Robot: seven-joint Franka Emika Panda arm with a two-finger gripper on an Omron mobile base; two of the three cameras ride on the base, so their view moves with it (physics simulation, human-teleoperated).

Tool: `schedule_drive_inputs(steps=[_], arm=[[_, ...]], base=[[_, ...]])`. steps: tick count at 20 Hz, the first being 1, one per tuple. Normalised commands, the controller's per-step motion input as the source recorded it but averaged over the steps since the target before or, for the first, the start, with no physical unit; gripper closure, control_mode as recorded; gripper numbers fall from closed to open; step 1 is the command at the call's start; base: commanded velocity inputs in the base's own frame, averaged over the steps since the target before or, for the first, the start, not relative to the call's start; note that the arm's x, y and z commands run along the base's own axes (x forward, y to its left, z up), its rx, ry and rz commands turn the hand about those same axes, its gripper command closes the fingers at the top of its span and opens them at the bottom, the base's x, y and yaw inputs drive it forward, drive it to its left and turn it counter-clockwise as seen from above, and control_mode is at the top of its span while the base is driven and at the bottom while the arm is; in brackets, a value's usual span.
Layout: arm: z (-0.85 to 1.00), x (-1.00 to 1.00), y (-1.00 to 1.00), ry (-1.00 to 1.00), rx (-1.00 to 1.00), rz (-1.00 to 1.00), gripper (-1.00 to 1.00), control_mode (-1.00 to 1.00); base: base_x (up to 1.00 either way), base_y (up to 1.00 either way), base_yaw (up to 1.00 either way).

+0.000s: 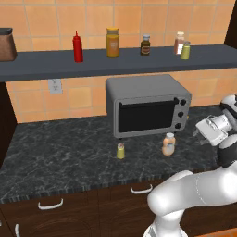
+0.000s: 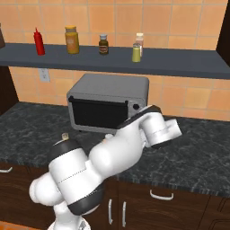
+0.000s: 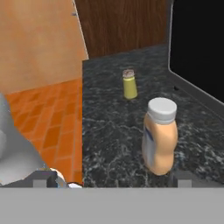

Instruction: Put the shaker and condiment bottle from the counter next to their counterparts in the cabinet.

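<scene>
While the arm reaches over the counter (image 1: pixel 69 152), its gripper (image 3: pixel 113 180) hangs spread wide and empty, just short of the condiment bottle (image 3: pixel 160 136).

Running along the orange-tiled wall, the cabinet (image 1: pixel 120 62) carries a red squeeze bottle (image 1: pixel 77 47), a mustard-yellow jar (image 1: pixel 112 42), a small dark jar (image 1: pixel 145 45), and a pinkish shaker (image 1: pixel 179 43) with a yellow-green shaker (image 1: pixel 185 50) just beside it. Below it the grey toaster oven (image 1: pixel 147 105) sits on the dark marbled worktop. In front of the oven the peach-orange condiment bottle stands upright with its pale cap on, near the oven's right corner in the left base view. To its left, apart from it, the tiny yellow-green shaker (image 1: pixel 121 150) stands upright too. In the hand view the bottle is close, between the fingertips' line and the oven's dark door, touching neither finger.
</scene>
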Motion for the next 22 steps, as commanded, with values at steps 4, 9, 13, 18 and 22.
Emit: schedule_drive_inputs(steps=[4,9,13,18,22], arm=[[-0.13,0.24,0.11,-0.08,0.0,-0.27,-1.0,-1.0],[-0.03,0.13,0.02,0.0,0.0,0.0,-1.0,-1.0],[-0.05,0.37,0.23,0.0,0.0,0.0,-1.0,-1.0],[-0.16,0.0,0.14,-0.05,0.0,0.0,-1.0,-1.0],[-0.29,0.01,0.14,-0.07,0.0,0.0,-1.0,-1.0]], base=[[0.0,0.0,0.0],[0.0,0.0,0.0],[0.0,0.0,0.0],[0.0,0.0,0.0],[0.0,0.0,0.0]])
